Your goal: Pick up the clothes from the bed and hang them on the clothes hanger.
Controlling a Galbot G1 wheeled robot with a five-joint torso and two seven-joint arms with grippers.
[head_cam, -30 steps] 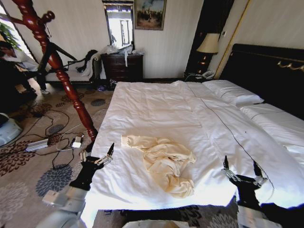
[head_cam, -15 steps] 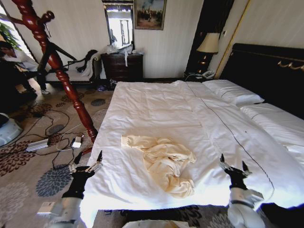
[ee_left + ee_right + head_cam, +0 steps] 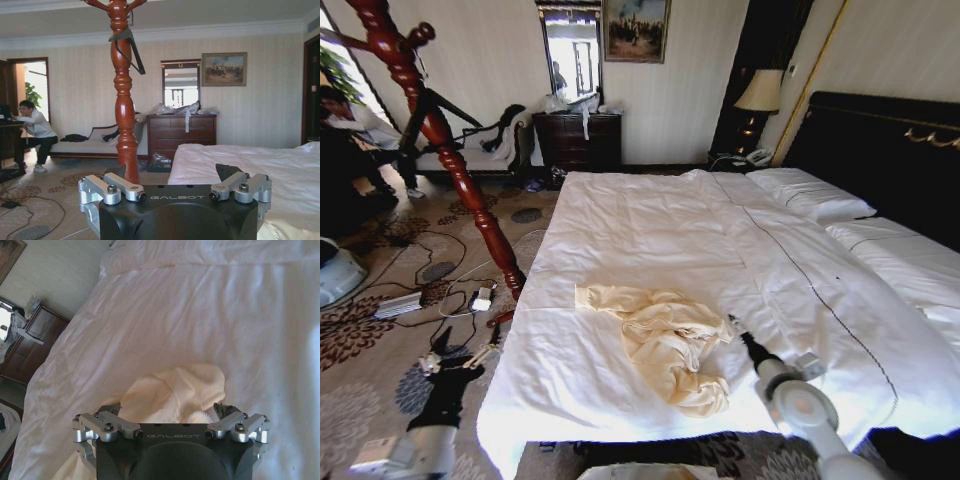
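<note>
The clothes, a crumpled cream-yellow shirt (image 3: 665, 340), lie on the white bed (image 3: 650, 230) near its foot edge. My right gripper (image 3: 734, 325) is open just to the right of the shirt, fingertips almost at its sleeve. In the right wrist view the shirt (image 3: 175, 390) lies directly ahead of the right gripper (image 3: 167, 410), with nothing between the fingers. My left gripper (image 3: 453, 358) is open and empty over the carpet, left of the bed. The left gripper (image 3: 172, 175) faces the wooden stand, where a black clothes hanger (image 3: 127, 42) hangs high up.
A red-brown wooden coat stand (image 3: 440, 140) rises from the carpet left of the bed. Cables and a power box (image 3: 400, 303) lie on the floor near it. A dark dresser (image 3: 578, 140) stands at the far wall, pillows (image 3: 810, 195) by the black headboard (image 3: 890, 150).
My right arm has swung left and forward over the bed up to the shirt. The left arm has dropped down and left, away from the bed edge. The shirt has not moved.
</note>
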